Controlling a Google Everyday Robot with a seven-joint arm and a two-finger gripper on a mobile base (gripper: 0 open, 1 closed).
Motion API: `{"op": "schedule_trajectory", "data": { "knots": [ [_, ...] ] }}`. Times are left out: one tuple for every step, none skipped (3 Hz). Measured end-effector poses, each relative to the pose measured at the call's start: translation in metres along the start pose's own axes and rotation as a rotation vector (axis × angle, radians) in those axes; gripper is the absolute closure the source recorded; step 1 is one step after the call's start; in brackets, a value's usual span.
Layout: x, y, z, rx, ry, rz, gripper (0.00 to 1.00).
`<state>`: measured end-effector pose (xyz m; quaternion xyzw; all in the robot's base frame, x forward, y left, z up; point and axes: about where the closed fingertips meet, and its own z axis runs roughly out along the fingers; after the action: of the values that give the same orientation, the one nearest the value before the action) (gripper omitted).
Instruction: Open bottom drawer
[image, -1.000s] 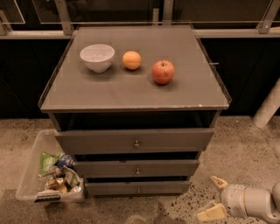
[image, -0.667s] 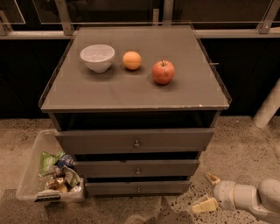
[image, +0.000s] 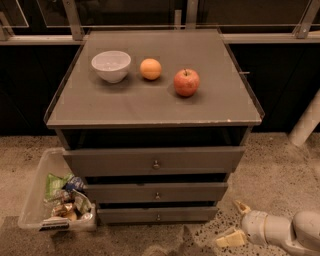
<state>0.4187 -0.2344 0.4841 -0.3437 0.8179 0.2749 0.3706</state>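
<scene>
The bottom drawer (image: 130, 215) is the slimmest of three grey drawer fronts, low on the cabinet, with a small round metal knob (image: 158, 217) at its centre. It sits closed, flush below the middle drawer (image: 125, 192). My gripper (image: 232, 222) is at the lower right, near the floor, just right of the bottom drawer's right end. Its two pale fingers are spread apart and hold nothing. The white arm (image: 280, 231) runs off to the right.
The cabinet top (image: 150, 105) carries a white bowl (image: 111, 65), an orange (image: 150, 69) and a red apple (image: 186, 82). A clear plastic bin (image: 35, 200) of snack packets stands on the floor left of the drawers. A white post (image: 306, 122) stands at right.
My gripper has moved left along the floor, closer to the bottom drawer's right end. The drawers have not moved.
</scene>
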Motion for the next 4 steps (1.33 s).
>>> {"op": "schedule_trajectory", "data": {
  "knots": [
    [0.023,0.001,0.024,0.049,-0.005,-0.026,0.00],
    [0.055,0.001,0.059,0.038,-0.004,-0.017,0.00],
    [0.079,-0.003,0.092,0.008,-0.007,0.011,0.00],
    [0.097,-0.005,0.115,-0.026,0.011,0.052,0.00]
  ]
}}
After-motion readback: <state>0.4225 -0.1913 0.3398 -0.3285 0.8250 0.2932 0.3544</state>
